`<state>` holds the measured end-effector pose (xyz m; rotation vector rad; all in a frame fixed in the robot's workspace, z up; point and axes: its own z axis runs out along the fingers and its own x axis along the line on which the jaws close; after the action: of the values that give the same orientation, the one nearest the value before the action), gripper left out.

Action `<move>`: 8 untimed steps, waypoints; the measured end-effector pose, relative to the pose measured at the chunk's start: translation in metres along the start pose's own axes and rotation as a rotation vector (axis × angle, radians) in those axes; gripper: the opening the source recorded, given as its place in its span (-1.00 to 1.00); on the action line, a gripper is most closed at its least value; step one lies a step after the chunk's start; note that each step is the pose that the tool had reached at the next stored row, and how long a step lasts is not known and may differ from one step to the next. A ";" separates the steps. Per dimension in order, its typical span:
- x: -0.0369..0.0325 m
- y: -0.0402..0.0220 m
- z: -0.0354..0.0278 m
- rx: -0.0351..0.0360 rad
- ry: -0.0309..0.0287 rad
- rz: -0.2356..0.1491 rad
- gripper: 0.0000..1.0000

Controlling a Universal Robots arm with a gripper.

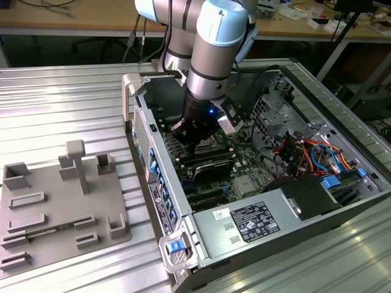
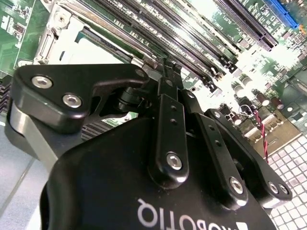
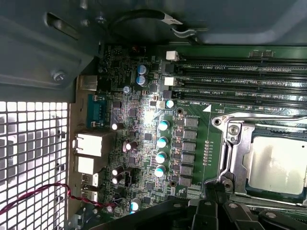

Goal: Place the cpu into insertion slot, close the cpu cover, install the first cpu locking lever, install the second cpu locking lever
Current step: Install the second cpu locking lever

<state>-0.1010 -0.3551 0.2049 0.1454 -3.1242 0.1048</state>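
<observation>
The cpu (image 3: 278, 165) lies flat in the insertion slot (image 1: 211, 145), its dull silver top showing through the window of the cpu cover (image 3: 236, 148), which lies around it. A thin metal lever rod (image 3: 261, 116) runs along the socket's side nearest the memory slots. My gripper (image 3: 207, 191) reaches down inside the open computer case (image 1: 137, 116), its tips at the socket's edge near one corner. In the second wrist view the gripper (image 2: 167, 67) has its fingers drawn together over the board beside the socket. Nothing sits between them.
Long black memory slots (image 3: 240, 81) flank the socket. A perforated case wall (image 3: 33, 158) and a red-black wire (image 3: 43, 191) lie beyond the board's ports. The power supply (image 1: 256, 223) and cable bundles (image 1: 311, 152) crowd the case. A grey fixture tray (image 1: 55, 201) sits outside it.
</observation>
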 end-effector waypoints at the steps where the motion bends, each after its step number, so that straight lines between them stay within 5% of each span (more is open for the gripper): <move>1: 0.0000 0.0007 0.0011 -0.0004 -0.0001 0.000 -0.79; 3: 0.0006 0.0005 0.0077 0.0011 0.0022 -0.002 -0.79; 4: 0.0004 0.0004 0.0033 -0.0093 -0.0006 -0.003 -0.79; 5: -0.0001 0.0004 -0.0027 -0.0120 -0.0024 -0.003 -0.79; 8: 0.0001 0.0001 -0.0065 -0.0123 -0.0017 -0.004 -0.79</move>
<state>-0.1011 -0.3546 0.2113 0.1511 -3.1256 0.0855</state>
